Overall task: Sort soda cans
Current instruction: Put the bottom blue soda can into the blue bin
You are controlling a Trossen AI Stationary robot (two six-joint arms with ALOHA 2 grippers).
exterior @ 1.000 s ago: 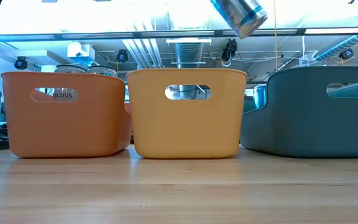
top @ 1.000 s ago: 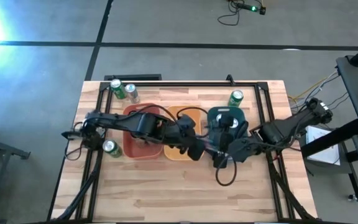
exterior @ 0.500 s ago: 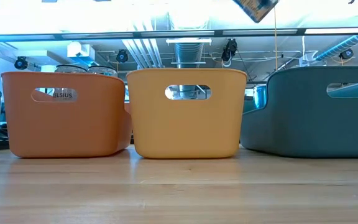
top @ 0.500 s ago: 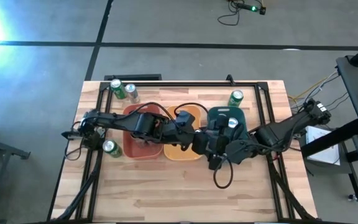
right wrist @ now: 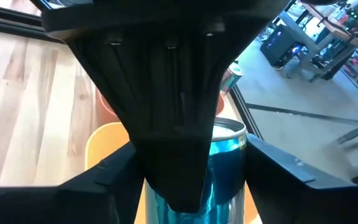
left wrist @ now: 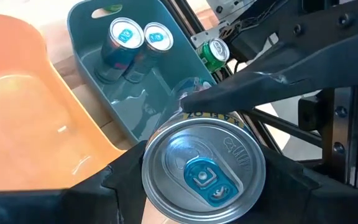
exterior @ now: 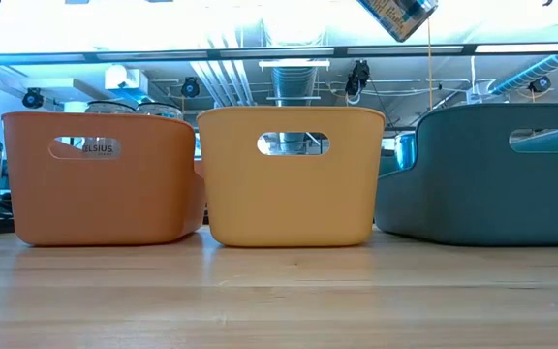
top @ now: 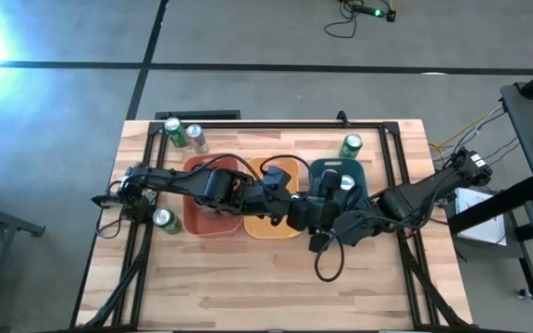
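From the left, we see two green cans (top: 164, 218) and a silver one standing loose on the table (top: 276, 287), not yet sorted; next the red bin (top: 213, 222), the orange bin (top: 268, 225) and the teal bin (top: 340, 171); both arms meet above the orange and teal bins, apparently for a hand-over; the left pincer (left wrist: 194, 180) is clenched on a silver-blue can (left wrist: 204, 165), held high; the right pincer (right wrist: 185, 186) also grasps it; the teal bin already holds two matching cans (left wrist: 124, 34), so we judge it the destination.

Three bins (top: 272, 225) side by side; cans (top: 182, 134) behind.
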